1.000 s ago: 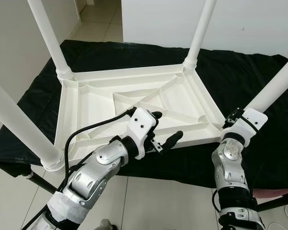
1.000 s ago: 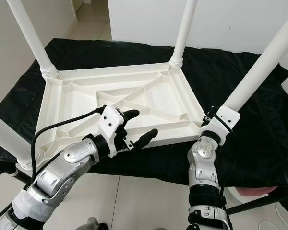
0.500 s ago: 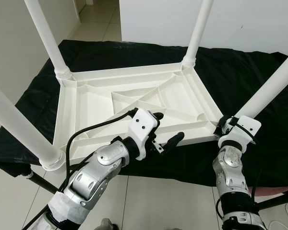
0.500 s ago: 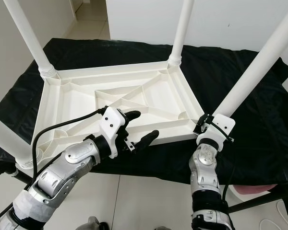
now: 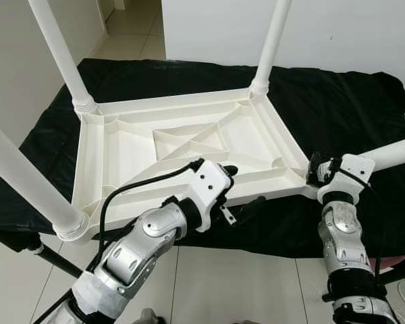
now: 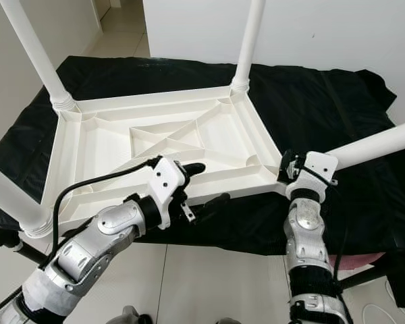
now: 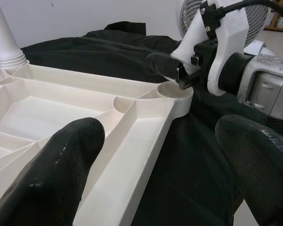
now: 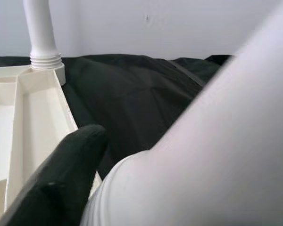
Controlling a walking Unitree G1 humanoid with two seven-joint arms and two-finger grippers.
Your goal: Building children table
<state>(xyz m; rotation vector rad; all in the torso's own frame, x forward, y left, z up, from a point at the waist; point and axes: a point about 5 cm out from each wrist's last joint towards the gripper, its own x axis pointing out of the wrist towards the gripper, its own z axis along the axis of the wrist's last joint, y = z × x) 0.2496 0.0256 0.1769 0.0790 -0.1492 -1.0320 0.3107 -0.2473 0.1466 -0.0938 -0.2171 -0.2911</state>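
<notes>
Nearest the camera, the left gripper (image 5: 239,192) is held at the near edge of the upturned tabletop (image 5: 128,152), its two black fingers (image 7: 61,165) spread wide — one over the ribbed underside, the other out past the rim above the black cloth (image 5: 351,115) — and nothing is held between them. To the right, the right gripper (image 5: 318,170) is set at the near right corner of the tabletop, closed around the base of a loose leg (image 5: 395,152), which is tilted steeply outward to the right, close to level, rather than upright. In the left wrist view, the corner socket (image 7: 173,90) is seen open, with the right gripper just beside it. The tabletop is laid upside down on the cloth-covered surface, its diagonal ribs facing up. At the near left corner a leg (image 5: 23,182) is fitted into its socket and rises toward the camera. Farther back, two more legs are stood upright in the far corners — one at the far left (image 5: 57,50), one at the far right (image 5: 271,40). Beyond the cloth, pale floor tiles (image 5: 131,30) and a white wall (image 5: 351,27) are seen.
</notes>
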